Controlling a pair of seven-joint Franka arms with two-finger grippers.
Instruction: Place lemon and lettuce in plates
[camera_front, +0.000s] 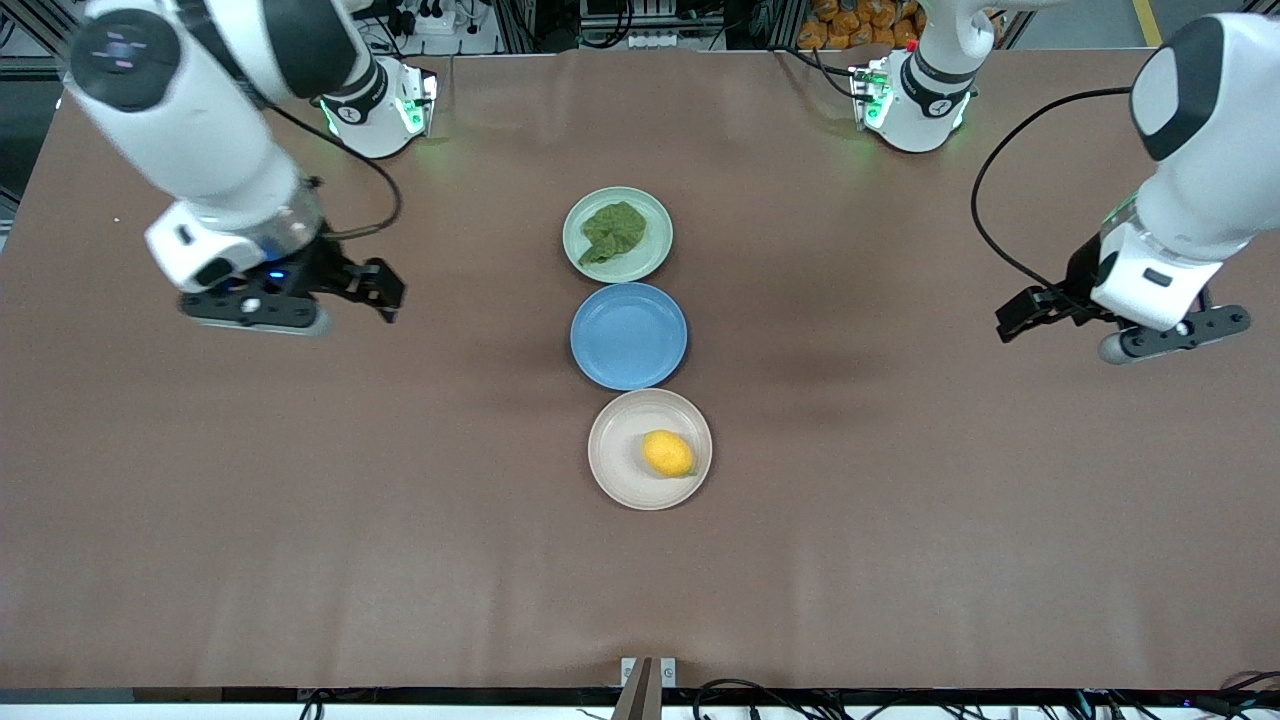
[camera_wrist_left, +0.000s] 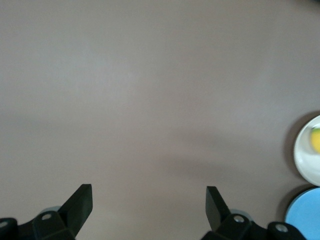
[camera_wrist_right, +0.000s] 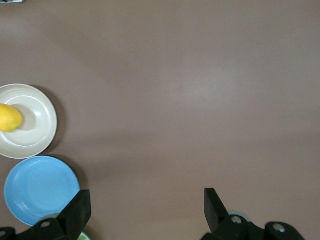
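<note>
From the front, the lettuce (camera_front: 612, 232) lies in the mint plate (camera_front: 655, 255), farther from the camera than the blue plate (camera_front: 628, 335); the lemon (camera_front: 668, 453) sits in the beige plate (camera_front: 625, 470), nearer than it. Each wrist view shows its gripper, left gripper (camera_wrist_left: 149, 205) and right gripper (camera_wrist_right: 145, 207), spread and empty over bare worktop (camera_front: 900, 500). Both placements look done; best hold clear.

Matt brown table (camera_front: 900, 520) — dimpled lemon (camera_front: 668, 453), crinkled lettuce (camera_front: 612, 232).
</note>
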